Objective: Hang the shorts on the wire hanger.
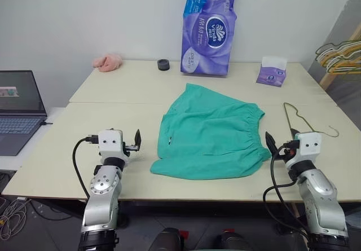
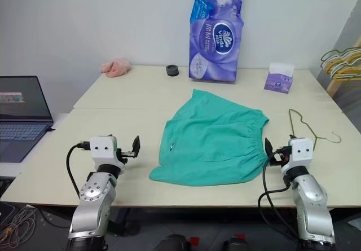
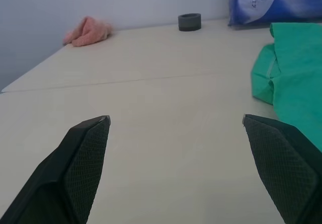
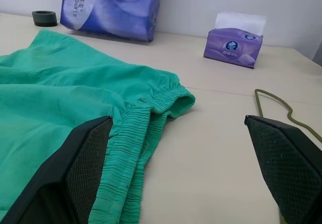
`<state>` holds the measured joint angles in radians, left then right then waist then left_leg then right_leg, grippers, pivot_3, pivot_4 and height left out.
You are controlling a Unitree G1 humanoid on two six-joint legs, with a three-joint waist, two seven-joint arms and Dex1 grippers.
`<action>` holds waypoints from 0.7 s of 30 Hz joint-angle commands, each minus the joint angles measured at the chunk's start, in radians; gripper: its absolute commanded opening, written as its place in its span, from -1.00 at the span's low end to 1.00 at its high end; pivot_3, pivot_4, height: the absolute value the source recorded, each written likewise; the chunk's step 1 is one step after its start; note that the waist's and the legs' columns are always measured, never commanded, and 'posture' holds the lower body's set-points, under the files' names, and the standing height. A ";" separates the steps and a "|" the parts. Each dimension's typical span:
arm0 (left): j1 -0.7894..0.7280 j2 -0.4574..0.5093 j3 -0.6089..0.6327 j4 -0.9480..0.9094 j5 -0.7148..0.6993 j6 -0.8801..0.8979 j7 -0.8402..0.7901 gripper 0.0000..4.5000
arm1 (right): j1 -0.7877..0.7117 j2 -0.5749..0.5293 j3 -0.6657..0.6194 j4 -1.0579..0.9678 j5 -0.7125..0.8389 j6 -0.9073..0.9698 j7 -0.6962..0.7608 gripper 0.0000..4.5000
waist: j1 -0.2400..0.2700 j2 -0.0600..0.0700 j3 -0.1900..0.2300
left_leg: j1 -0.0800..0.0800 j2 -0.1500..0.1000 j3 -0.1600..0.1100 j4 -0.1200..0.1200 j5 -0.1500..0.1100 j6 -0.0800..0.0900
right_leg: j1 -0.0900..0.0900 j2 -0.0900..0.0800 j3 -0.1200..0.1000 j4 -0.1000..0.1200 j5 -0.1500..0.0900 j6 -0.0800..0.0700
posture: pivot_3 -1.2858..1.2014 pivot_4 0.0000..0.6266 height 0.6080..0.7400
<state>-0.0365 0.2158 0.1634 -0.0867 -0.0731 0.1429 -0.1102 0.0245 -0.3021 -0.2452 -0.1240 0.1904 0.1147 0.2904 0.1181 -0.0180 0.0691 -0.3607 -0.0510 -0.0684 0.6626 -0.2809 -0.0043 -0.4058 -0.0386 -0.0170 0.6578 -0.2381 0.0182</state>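
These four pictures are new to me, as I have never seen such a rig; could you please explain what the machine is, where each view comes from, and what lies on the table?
It is a humanoid robot with two arms, each ending in two black jaws. The two wide pictures come from a stereo camera on its head, looking down over the arms. The two close pictures come from cameras on its wrists, looking along the jaws.

On the table lie the shorts, spread flat in the middle, and the wire hanger beside them on the robot's right. At the far edge are a pink cloth, a small dark ring, a purple paper pack and a tissue box. A laptop sits off to the left.

The left gripper and right gripper stand open and hold nothing.
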 commanded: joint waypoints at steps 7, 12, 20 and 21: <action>-0.043 0.043 -0.028 -0.029 0.013 -0.042 -0.057 0.99 | 0.022 0.005 -0.021 -0.040 0.016 -0.030 -0.007 1.00 | 0.000 0.000 0.000 | 0.000 0.000 0.000 0.000 0.000 0.000 | 0.000 0.000 0.000 0.000 0.000 0.000 | 0.17 -0.94 1.00; -0.061 0.050 -0.033 -0.018 0.012 -0.040 -0.072 0.99 | 0.035 0.012 -0.011 -0.057 0.011 -0.029 -0.014 1.00 | -0.006 0.000 0.000 | 0.000 0.001 0.000 0.000 0.000 0.000 | 0.000 0.000 0.000 0.000 0.000 0.000 | 0.15 -0.93 1.00; -0.030 0.087 -0.057 -0.056 -0.119 -0.043 -0.279 0.99 | 0.048 -0.016 0.019 -0.109 0.022 0.003 0.040 1.00 | -0.013 0.000 0.000 | 0.000 0.001 0.001 0.000 0.000 0.000 | 0.000 0.001 0.000 0.000 0.000 0.000 | 0.13 -0.91 1.00; -0.021 0.113 -0.064 -0.062 -0.147 -0.052 -0.347 0.99 | 0.048 -0.022 0.026 -0.122 0.025 0.010 0.053 1.00 | -0.015 0.001 0.000 | 0.000 0.002 0.002 0.000 0.000 0.000 | 0.000 0.001 0.000 0.000 0.000 -0.001 | 0.12 -0.91 1.00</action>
<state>-0.0607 0.3002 0.1089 -0.0945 -0.1609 0.1212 -0.3581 0.0770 -0.3084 -0.2208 -0.1862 0.1920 0.1236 0.3228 0.1027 -0.0173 0.0691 -0.3601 -0.0487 -0.0661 0.6625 -0.2811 -0.0040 -0.4059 -0.0370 -0.0162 0.6576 -0.2386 0.0173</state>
